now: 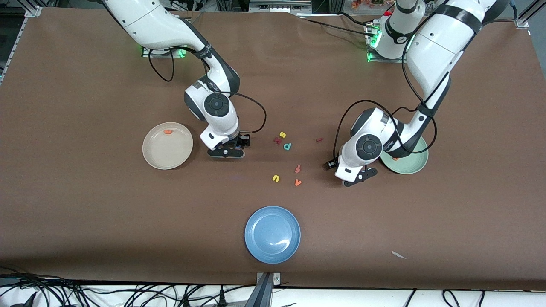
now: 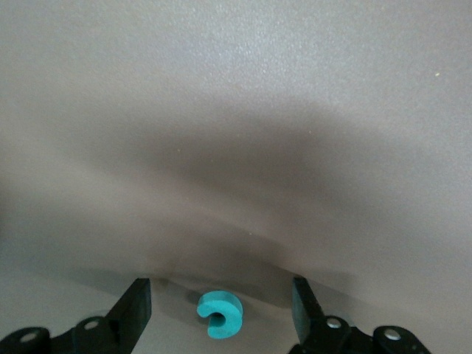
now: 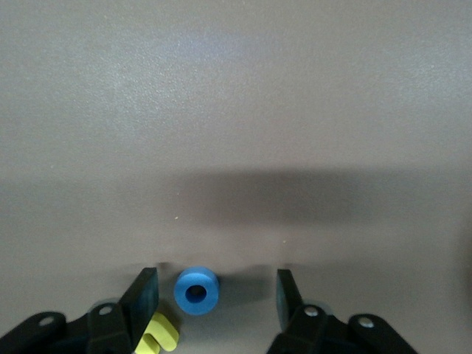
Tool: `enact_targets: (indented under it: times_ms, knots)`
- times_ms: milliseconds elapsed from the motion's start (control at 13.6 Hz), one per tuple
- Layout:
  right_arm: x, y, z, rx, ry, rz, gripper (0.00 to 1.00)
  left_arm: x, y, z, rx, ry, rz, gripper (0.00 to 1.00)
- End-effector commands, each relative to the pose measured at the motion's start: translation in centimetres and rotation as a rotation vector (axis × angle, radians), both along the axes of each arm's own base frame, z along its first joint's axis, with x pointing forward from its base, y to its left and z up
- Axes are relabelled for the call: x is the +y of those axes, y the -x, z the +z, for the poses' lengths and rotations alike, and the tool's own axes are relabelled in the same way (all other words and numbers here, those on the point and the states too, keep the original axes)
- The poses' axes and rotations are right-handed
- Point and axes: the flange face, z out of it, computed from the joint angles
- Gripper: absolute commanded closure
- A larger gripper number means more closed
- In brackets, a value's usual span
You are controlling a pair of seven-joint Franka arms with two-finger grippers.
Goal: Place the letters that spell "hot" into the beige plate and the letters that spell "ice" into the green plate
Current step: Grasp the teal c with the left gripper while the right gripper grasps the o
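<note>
Where wrists block the front camera, teal "c" (image 2: pixel 220 313) (blue "o" (image 3: pixel 196 290) too) hides.

the "c" (image 2: pixel 220 314) lies on the table (image 1: pixel 85 204) between the left gripper's (image 2: pixel 221 313) spread fingers, just beside the green plate (image 1: pixel 416 166). the "o" (image 3: pixel 197 290) lies between the right gripper's (image 3: pixel 214 295) parted fingers beside the beige plate (image 1: pixel 158 157), the "h" (image 3: pixel 157 338) touching one finger. the blue plate (image 1: pixel 272 234) sits nearest the front camera.
</note>
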Motion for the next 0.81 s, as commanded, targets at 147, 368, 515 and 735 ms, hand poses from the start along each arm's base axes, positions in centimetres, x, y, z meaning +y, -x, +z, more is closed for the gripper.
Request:
enact_targets:
  times_ms: [147,368,515,735]
  knots:
    - [0.63,-0.31,-0.38,-0.019,0.000,-0.003,0.44,-0.91,1.33,0.24,0.006,0.003,-0.044,0.24]
    - [0.82,-0.26,-0.78,-0.027,-0.015,-0.001,0.55,-0.81,1.33,0.20,0.009,0.000,-0.043,0.43]
    - [0.91,-0.19,-0.86,-0.027,-0.015,-0.002,0.58,-0.80,1.35,0.19,0.010,0.000,-0.043,0.45]
    - [0.89,-0.15,-0.91,-0.026,-0.015,0.000,0.65,-0.54,1.17,0.24,0.009,0.000,-0.039,0.52]
